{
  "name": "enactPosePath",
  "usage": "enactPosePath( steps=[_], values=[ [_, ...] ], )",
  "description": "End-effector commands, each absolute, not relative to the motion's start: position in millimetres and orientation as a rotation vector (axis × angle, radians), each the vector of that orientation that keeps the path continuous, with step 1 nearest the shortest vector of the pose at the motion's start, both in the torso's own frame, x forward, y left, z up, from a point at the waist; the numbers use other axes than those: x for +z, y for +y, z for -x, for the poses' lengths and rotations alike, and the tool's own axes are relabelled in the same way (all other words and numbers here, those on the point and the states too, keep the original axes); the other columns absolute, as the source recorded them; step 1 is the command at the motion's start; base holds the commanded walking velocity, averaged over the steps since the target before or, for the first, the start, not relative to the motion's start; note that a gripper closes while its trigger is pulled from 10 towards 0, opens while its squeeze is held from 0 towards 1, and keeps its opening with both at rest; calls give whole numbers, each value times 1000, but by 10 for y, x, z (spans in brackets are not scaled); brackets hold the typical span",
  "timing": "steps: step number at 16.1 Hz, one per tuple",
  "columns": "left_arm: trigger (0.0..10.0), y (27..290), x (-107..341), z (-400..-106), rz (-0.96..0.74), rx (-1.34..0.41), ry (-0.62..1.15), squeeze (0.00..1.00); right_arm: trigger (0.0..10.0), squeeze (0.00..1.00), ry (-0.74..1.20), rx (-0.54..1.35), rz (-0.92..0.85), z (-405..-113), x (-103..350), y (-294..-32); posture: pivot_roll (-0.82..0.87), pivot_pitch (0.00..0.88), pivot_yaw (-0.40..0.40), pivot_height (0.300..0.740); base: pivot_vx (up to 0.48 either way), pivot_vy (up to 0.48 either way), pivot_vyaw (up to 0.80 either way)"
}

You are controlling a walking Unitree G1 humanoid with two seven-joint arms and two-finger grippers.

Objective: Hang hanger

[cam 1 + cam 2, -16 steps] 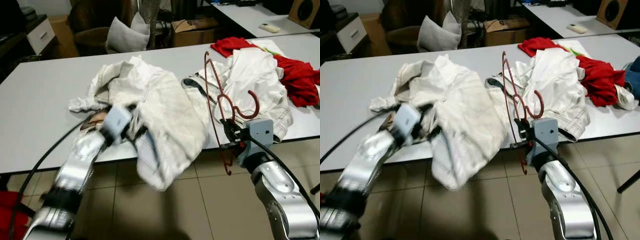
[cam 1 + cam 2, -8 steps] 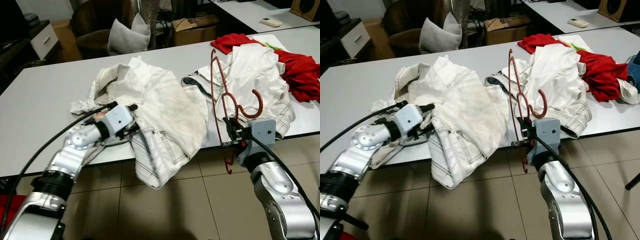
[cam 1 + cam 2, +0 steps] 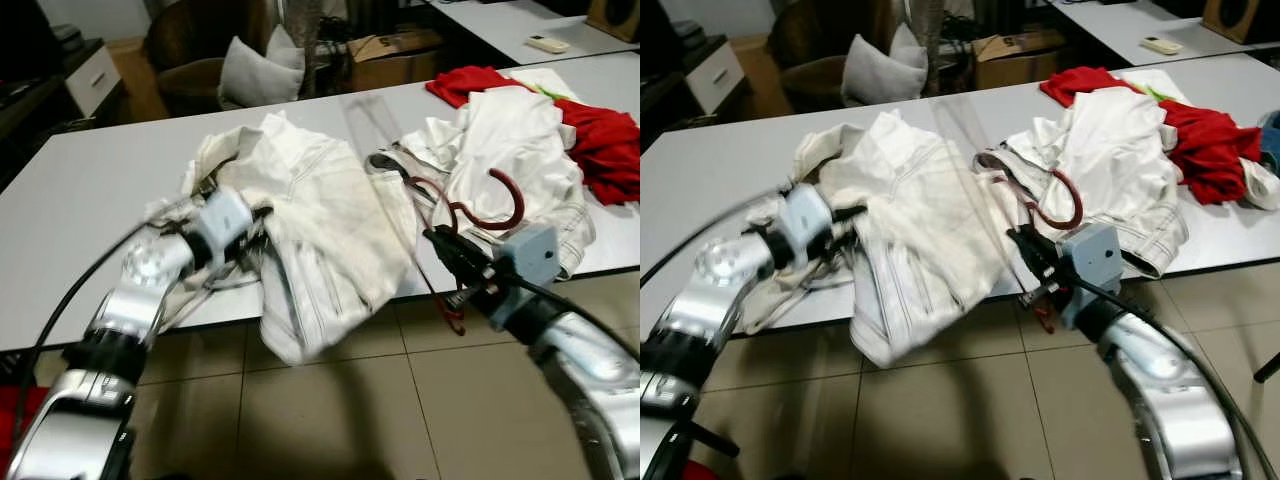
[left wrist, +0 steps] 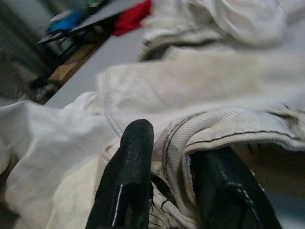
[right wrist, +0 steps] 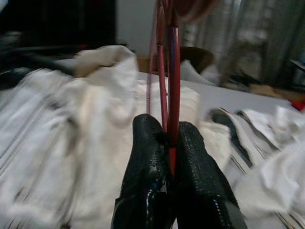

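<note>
Hanger point(image 3: 470, 215) tilted, seemingly pinched by right hand point(image 5: 172, 143).

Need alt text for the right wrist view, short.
The right gripper has its two black fingers shut on a red wire hanger that rises up out of the frame. Behind lies a crumpled white garment on the grey table, blurred.

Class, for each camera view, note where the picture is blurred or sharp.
Both eye views: the red hanger smears into a ghost streak, the arms blur. Left wrist view: fingers sharp, white jacket soft. Right wrist view: right hand sharp, surroundings smeared.
</note>
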State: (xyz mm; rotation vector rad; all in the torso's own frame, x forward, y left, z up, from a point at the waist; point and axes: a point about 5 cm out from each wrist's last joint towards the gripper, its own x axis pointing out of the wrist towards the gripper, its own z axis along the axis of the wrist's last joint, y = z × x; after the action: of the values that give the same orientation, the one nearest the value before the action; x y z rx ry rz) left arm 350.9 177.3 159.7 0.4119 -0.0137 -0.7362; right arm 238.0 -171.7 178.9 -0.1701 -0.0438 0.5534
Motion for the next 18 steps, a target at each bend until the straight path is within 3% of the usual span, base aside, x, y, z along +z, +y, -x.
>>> enactPosePath(
  steps=[1, 3, 6, 9, 10, 12, 18],
  values=[
    [0, 1879, 1776, -3625, -279, -642, -24, 0, 10000, 0, -34, 573, 164, -2362, 1802, -1737, -25, 0, 158, 740, 0, 0, 0],
    [0, 1990, 2115, -3919, -36, -381, -64, 0, 10000, 0, -99, 474, 116, -2466, 1923, -1866, -22, 0, 151, 740, 0, 0, 0],
    [0, 2008, 2430, -4150, 111, -107, -54, 0, 10000, 0, -150, 599, 66, -2386, 2093, -1840, -41, 0, 161, 740, 0, 0, 0],
    [0, 1805, 2573, -4210, 91, -137, -85, 0, 10000, 0, -50, 785, 121, -2107, 2028, -1781, -78, 0, 193, 740, 0, 0, 0],
    [0, 1795, 2630, -4224, 68, -117, -104, 0, 10000, 0, 84, 856, 153, -1942, 1885, -1787, -81, 0, 196, 740, 0, 0, 0],
    [0, 1829, 2679, -4231, 48, -94, -115, 0, 10000, 0, 157, 891, 136, -1829, 1813, -1816, -84, 0, 198, 740, 0, 0, 0],
    [0, 1948, 2909, -4230, -5, -103, -164, 0, 10000, 0, 210, 988, 139, -1747, 2012, -1979, -58, 0, 159, 740, 0, 0, 0]
  ],
)
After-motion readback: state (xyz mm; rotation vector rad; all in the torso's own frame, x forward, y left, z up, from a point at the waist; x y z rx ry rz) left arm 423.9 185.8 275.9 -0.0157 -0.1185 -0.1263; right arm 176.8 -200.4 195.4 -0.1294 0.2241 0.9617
